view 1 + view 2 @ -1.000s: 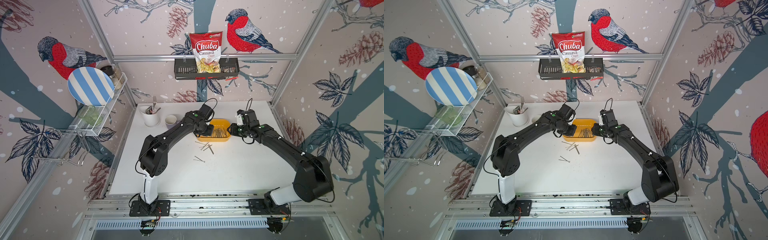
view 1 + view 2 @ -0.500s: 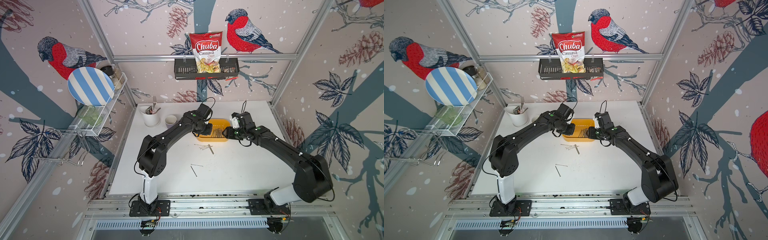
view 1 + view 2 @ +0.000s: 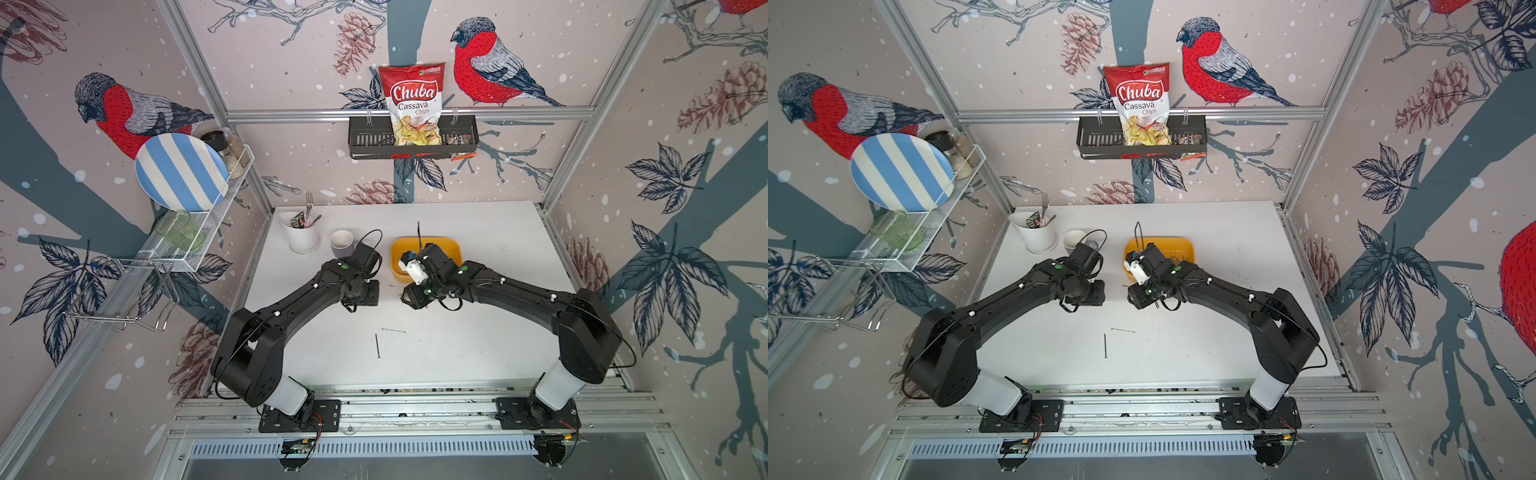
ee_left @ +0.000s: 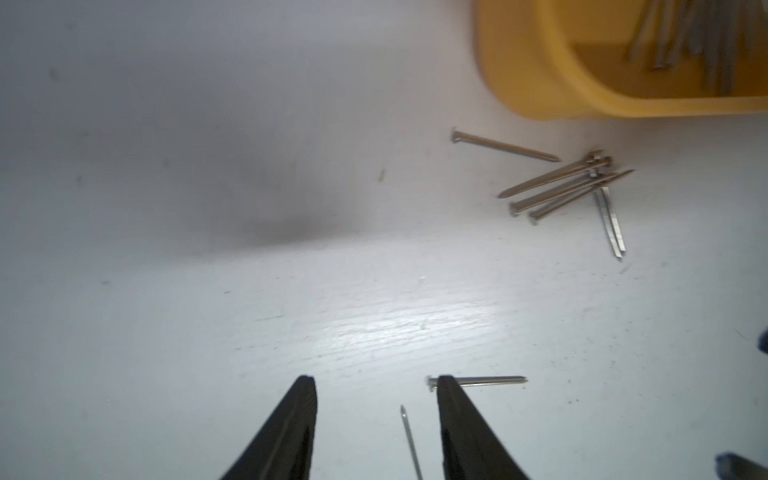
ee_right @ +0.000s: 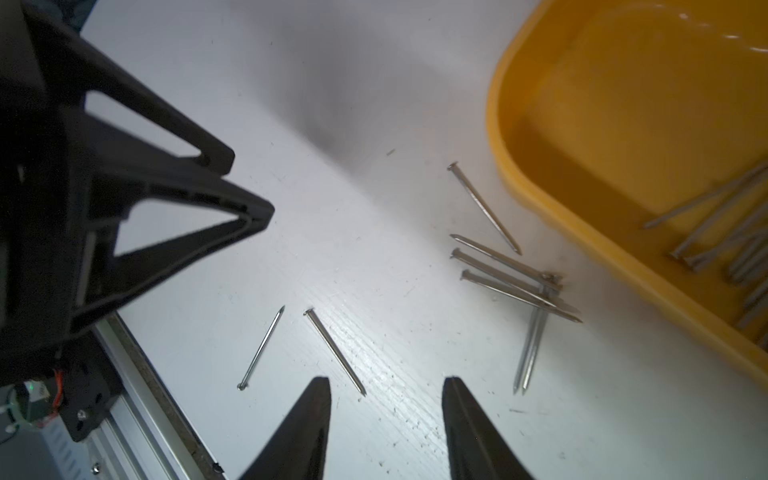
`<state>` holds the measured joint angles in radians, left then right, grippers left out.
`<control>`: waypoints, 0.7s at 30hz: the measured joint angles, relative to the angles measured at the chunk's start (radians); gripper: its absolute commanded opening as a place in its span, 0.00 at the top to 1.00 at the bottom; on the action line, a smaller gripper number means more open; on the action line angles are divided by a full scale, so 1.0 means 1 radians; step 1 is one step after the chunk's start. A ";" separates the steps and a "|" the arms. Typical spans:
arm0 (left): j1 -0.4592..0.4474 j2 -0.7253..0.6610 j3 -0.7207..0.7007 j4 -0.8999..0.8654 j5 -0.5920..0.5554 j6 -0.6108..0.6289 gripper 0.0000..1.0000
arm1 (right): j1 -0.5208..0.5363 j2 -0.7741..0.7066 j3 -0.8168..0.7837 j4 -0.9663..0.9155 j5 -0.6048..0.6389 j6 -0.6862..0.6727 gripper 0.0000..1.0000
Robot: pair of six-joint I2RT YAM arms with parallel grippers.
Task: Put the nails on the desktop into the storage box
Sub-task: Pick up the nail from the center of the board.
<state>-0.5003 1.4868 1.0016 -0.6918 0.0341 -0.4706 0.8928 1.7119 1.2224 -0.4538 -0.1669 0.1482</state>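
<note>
On the white desktop (image 3: 498, 332) the yellow storage box (image 3: 446, 246) (image 3: 1179, 243) holds several nails (image 5: 727, 232) (image 4: 685, 37). More nails (image 5: 509, 272) (image 4: 559, 185) lie in a loose cluster just outside its rim (image 5: 540, 199). Two nails (image 3: 393, 331) (image 3: 1105, 345) lie apart nearer the front. My left gripper (image 4: 376, 384) (image 3: 368, 293) hangs open and empty over the desktop, one nail (image 4: 482, 380) by its fingertip. My right gripper (image 5: 386, 382) (image 3: 411, 297) faces it, open and empty, with the cluster ahead. The left gripper's fingers (image 5: 232, 208) show in the right wrist view.
A white utensil holder (image 3: 301, 237) and a mug (image 3: 341, 243) stand at the back left, close behind my left wrist. A black wall basket (image 3: 365, 139) with a chips bag hangs on the back wall. A wire rack (image 3: 208, 232) with a striped plate is mounted at the left.
Both arms have drawn back from over the storage box toward the front and now face each other. The two loose nails lie slightly nearer the front than a second ago.
</note>
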 measured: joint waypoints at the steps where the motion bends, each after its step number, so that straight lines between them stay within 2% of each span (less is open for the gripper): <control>1: 0.013 -0.011 -0.032 -0.005 0.015 0.000 0.45 | 0.018 0.016 0.000 -0.010 0.012 -0.020 0.47; 6: 0.025 -0.039 -0.103 -0.004 0.049 -0.043 0.36 | 0.080 0.080 0.001 -0.033 0.081 -0.093 0.46; 10: 0.025 -0.067 -0.147 -0.004 0.048 -0.112 0.24 | 0.123 0.114 0.002 -0.045 0.097 -0.171 0.43; 12: 0.025 -0.079 -0.164 -0.007 0.048 -0.142 0.23 | 0.122 0.108 -0.024 -0.042 0.108 -0.202 0.42; 13: 0.025 -0.086 -0.173 -0.008 0.048 -0.164 0.19 | 0.121 0.103 -0.039 -0.042 0.112 -0.207 0.42; 15: 0.025 -0.098 -0.191 -0.008 0.053 -0.190 0.18 | 0.121 0.098 -0.055 -0.043 0.114 -0.225 0.42; 16: 0.025 -0.103 -0.198 -0.009 0.056 -0.207 0.14 | 0.126 0.098 -0.056 -0.042 0.113 -0.229 0.42; 20: 0.031 -0.104 -0.205 -0.016 0.068 -0.212 0.11 | 0.154 0.110 -0.049 -0.027 0.110 -0.240 0.40; 21: 0.034 -0.105 -0.205 -0.016 0.066 -0.212 0.08 | 0.159 0.115 -0.047 -0.025 0.111 -0.242 0.40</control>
<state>-0.4660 1.3823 0.7963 -0.7082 0.1001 -0.6827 1.0523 1.8271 1.1759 -0.4789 -0.0563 -0.0940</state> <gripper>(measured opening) 0.880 0.608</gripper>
